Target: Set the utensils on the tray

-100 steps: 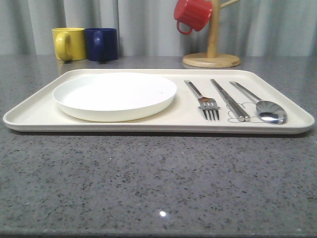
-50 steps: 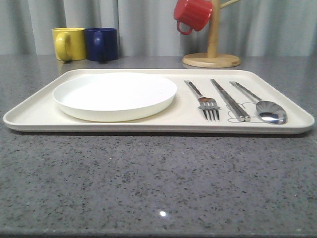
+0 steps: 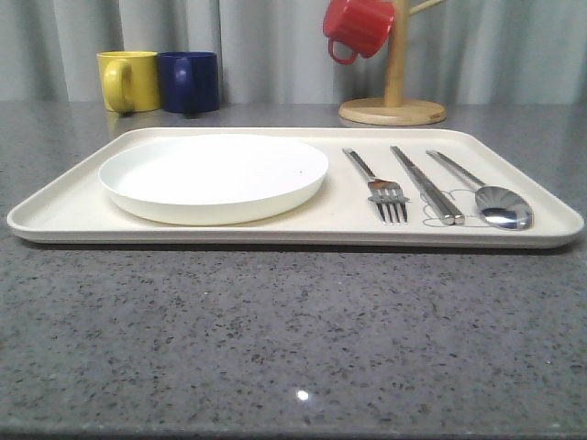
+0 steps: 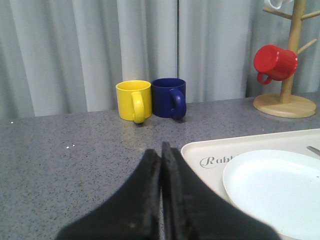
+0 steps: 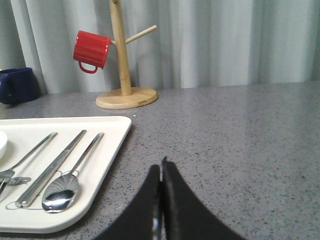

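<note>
Grey speckled counter (image 3: 275,339) carries the tray (image 3: 55,215); fork (image 3: 381,188), chopsticks (image 3: 426,186) and spoon (image 3: 491,203) lie side by side on its right half, beside the plate (image 3: 213,176). Left wrist view adds "Rab" lettering and the left gripper (image 4: 161,150), fingers pressed together, empty. Right wrist view: right gripper (image 5: 161,167) likewise closed, over bare counter beside the tray.
</note>
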Robot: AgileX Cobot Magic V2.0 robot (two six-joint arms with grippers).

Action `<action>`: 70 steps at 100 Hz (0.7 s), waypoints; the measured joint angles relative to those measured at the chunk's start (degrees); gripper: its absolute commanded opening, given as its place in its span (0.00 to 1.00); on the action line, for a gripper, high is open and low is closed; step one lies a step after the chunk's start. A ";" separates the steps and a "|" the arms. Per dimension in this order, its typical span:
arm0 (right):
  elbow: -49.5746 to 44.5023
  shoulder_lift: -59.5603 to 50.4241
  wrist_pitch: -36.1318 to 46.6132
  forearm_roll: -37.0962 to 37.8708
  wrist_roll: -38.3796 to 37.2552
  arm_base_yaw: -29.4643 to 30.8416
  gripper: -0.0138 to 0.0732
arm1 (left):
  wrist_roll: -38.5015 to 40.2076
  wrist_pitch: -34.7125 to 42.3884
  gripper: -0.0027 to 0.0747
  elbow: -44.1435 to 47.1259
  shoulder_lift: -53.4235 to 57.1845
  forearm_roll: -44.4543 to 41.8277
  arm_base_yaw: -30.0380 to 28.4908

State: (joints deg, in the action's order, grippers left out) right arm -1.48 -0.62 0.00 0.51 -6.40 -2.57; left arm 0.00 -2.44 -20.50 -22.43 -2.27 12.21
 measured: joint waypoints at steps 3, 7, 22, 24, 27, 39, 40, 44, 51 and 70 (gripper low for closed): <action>0.00 0.00 0.00 0.00 0.00 0.00 0.08 | 0.88 0.31 0.01 0.65 0.56 -1.05 -0.12; 0.00 0.00 0.00 0.00 0.00 0.00 0.08 | 1.86 0.57 0.01 1.69 1.46 -2.08 -0.51; 0.00 0.00 0.00 0.00 0.00 0.00 0.08 | 2.87 0.73 0.01 6.51 5.31 -3.34 -3.55; 0.00 0.00 0.00 0.00 0.00 0.00 0.08 | 2.90 0.73 0.01 7.01 5.92 -3.34 -4.02; 0.00 0.00 0.00 0.00 0.00 0.00 0.08 | 3.03 0.73 0.01 8.27 7.01 -3.42 -4.63; 0.00 0.00 0.00 0.00 0.00 0.00 0.08 | 3.16 0.73 0.01 12.65 11.80 -3.46 -6.70; 0.00 0.00 0.00 0.00 0.00 0.00 0.08 | 3.16 0.73 0.01 12.91 12.12 -3.46 -6.89; 0.00 0.00 0.00 0.00 0.00 0.00 0.08 | 3.16 0.73 0.01 14.44 14.06 -3.46 -7.41; 0.00 0.00 0.00 0.00 0.00 0.00 0.08 | 3.16 0.73 0.01 16.81 17.14 -3.55 -7.93; 0.00 0.00 0.00 0.00 0.00 0.00 0.08 | 3.37 0.66 0.01 20.25 22.53 -3.55 -8.09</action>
State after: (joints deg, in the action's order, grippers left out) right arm -1.48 -0.62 0.00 0.51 -6.40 -2.57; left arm 3.37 -1.78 -0.25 0.09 -5.82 4.12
